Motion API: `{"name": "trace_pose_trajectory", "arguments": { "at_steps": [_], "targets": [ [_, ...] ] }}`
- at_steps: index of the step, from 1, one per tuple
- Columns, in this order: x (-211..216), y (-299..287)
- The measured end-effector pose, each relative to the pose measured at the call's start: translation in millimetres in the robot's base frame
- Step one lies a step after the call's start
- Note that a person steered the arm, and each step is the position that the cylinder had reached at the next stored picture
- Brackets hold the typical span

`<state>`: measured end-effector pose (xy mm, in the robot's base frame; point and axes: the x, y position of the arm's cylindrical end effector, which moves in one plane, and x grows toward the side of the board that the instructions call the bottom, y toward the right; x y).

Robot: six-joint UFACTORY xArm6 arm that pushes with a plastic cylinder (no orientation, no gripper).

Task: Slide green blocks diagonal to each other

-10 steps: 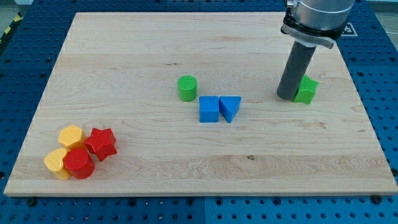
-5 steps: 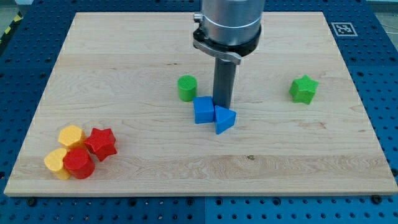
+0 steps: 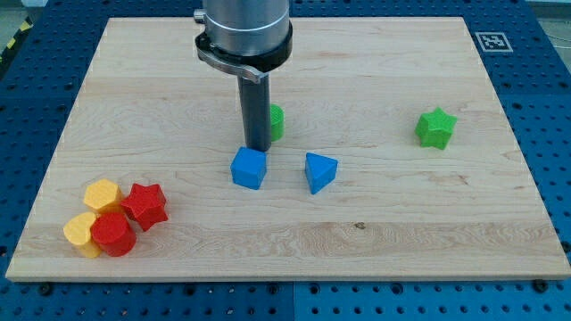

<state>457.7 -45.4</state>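
Observation:
My tip (image 3: 257, 147) is near the board's middle, right above the blue cube (image 3: 249, 168) and touching or nearly touching it. The green cylinder (image 3: 276, 121) stands just behind the rod to its right, mostly hidden by it. The green star block (image 3: 435, 127) lies far off at the view's right. The blue triangular block (image 3: 319, 171) sits to the right of the blue cube, with a gap between them.
A cluster at the view's lower left holds a yellow hexagonal block (image 3: 103, 193), a red star (image 3: 145, 205), a yellow heart-shaped block (image 3: 81, 233) and a red cylinder (image 3: 113, 234). The wooden board (image 3: 285, 241) lies on a blue perforated table.
My tip swept left from beside the green star, across the blue pair, to the green cylinder's left. The blue cube was pushed left and down; the blue blocks are now apart.

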Motion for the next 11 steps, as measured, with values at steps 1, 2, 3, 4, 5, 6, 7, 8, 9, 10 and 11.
{"name": "trace_pose_trajectory", "arguments": {
  "at_steps": [1,2,3,4,5,6,7,8,9,10,11],
  "targets": [
    [-7,-10],
    [-20,-2],
    [-23,13],
    [-29,13],
    [-47,9],
    [-51,18],
    [-41,35],
    [-13,36],
    [-11,53],
    [-44,58],
    [-49,73]
  ]
}}
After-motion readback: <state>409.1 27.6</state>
